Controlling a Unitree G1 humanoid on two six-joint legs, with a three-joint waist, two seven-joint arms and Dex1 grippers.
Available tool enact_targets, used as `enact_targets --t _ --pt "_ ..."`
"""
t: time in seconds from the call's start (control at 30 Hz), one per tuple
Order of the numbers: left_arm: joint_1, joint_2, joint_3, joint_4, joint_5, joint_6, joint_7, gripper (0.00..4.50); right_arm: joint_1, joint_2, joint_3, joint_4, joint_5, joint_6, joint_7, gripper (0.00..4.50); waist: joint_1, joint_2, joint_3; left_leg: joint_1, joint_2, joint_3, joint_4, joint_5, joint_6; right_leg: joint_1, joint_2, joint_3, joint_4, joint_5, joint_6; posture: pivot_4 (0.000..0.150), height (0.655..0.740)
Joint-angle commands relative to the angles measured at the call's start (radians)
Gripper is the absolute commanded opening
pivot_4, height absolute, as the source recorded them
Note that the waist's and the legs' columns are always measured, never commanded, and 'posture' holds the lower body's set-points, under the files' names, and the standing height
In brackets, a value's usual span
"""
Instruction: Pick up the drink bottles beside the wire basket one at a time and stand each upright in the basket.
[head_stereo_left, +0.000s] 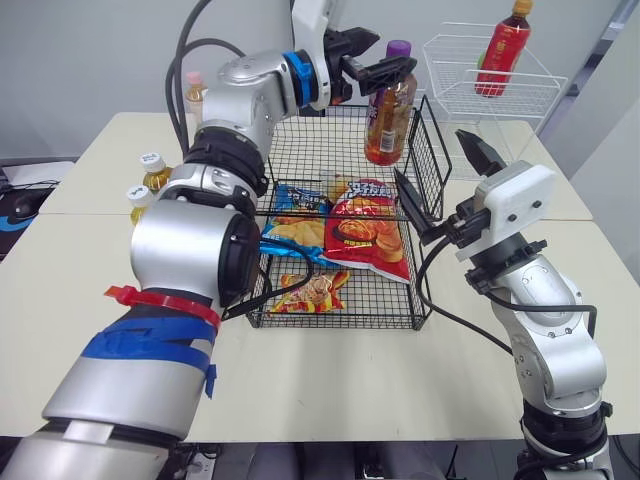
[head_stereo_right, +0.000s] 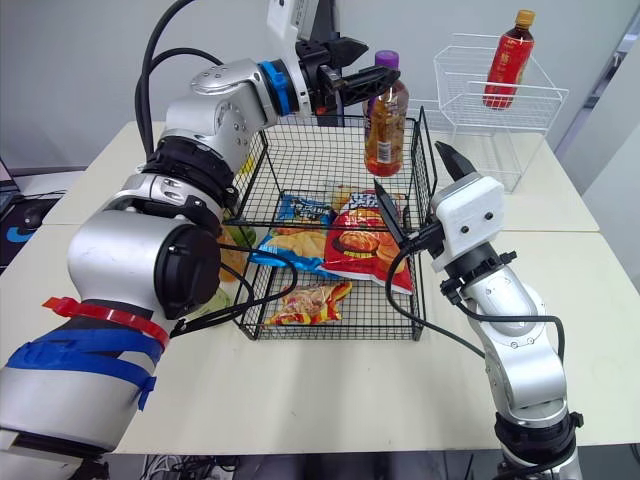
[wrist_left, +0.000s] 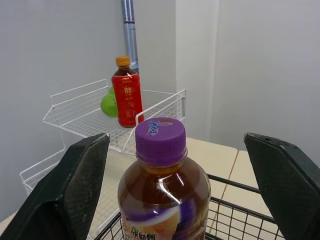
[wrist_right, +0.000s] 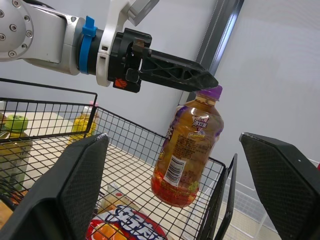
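Your left hand (head_stereo_left: 393, 52) is hovering spread open around the purple-capped bottle (head_stereo_left: 388, 120), which is standing upright in the far right corner of the wire basket (head_stereo_left: 330, 318), while your empty right hand (head_stereo_left: 432, 155) is idling open alongside.

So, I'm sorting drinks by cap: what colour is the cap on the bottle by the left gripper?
Purple; the cap shows best in the left wrist view.

Purple-capped bottle (wrist_left: 162, 200) sits between the left claw's (wrist_left: 176, 139) wide-apart fingers (wrist_left: 80, 170); red bottle (wrist_left: 127, 95) in white basket (wrist_left: 75, 115) behind.
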Motion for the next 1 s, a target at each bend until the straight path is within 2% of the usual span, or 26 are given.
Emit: enact_targets --t 0.03,0.2,0.3,0.57,0.7,0.83,0.93,1.0 --pt "-0.021 0.032 0.019 -0.068 -0.007 0.022 -0.040 4.47 -0.020 -0.001 -0.006 -0.018 0.009 -0.017 0.013 4.50 0.000 0.000 0.000 0.000 0.000 0.000 0.001 0.000 0.000 0.000 0.000 0.000 0.001 0.000 0.000 0.150 0.7400" --pt "0.034 0.092 0.031 -0.195 -0.037 0.097 -0.101 4.47 -0.037 0.008 -0.008 0.005 0.045 -0.037 0.053 4.50 -0.003 0.000 0.000 0.001 0.000 0.000 0.002 0.000 0.000 0.000 0.000 0.001 0.005 0.000 0.000 0.150 0.7400" --pt "0.093 0.144 0.051 -0.337 -0.071 0.177 -0.100 4.47 -0.050 0.015 -0.009 0.025 0.080 -0.049 0.081 4.50 -0.005 0.000 0.000 0.002 0.000 0.000 0.002 0.000 0.000 0.000 0.000 0.001 0.007 0.000 -0.001 0.150 0.7400" --pt "0.363 0.369 0.166 -0.902 -0.182 0.491 0.033 4.47 -0.157 0.001 -0.014 0.167 0.292 -0.050 0.300 4.50 -0.011 0.001 0.000 0.002 0.001 0.000 0.003 0.001 -0.001 0.000 0.000 0.002 0.008 0.000 -0.002 0.150 0.7400" --pt "0.484 0.453 0.237 -1.105 -0.242 0.617 0.118 4.47 -0.233 -0.015 -0.022 0.259 0.385 -0.033 0.405 4.50 -0.007 0.001 0.000 0.003 0.001 -0.001 0.003 0.001 -0.001 0.001 0.000 0.001 0.008 0.000 -0.002 0.150 0.7400" --pt "0.745 0.619 0.441 -1.326 -0.289 0.763 0.173 4.47 -0.309 -0.030 0.025 0.363 0.459 -0.023 0.573 4.50 -0.007 0.001 0.000 0.004 0.001 0.000 0.003 0.000 -0.001 0.001 0.000 0.003 0.008 0.001 -0.002 0.150 0.7400" --pt "0.915 0.666 0.609 -1.446 -0.325 0.848 0.216 4.47 -0.331 -0.043 0.040 0.407 0.481 -0.014 0.640 4.50 -0.002 0.000 0.000 0.003 0.002 -0.001 0.003 0.000 0.000 0.001 0.000 0.001 0.008 0.001 -0.002 0.150 0.7400" --pt "1.081 0.660 0.759 -1.545 -0.339 0.906 0.215 4.47 -0.347 -0.046 0.058 0.433 0.505 0.007 0.693 4.50 -0.003 0.000 0.000 0.003 0.002 -0.001 0.003 0.000 0.000 0.001 0.000 0.001 0.007 0.000 -0.002 0.150 0.7400"
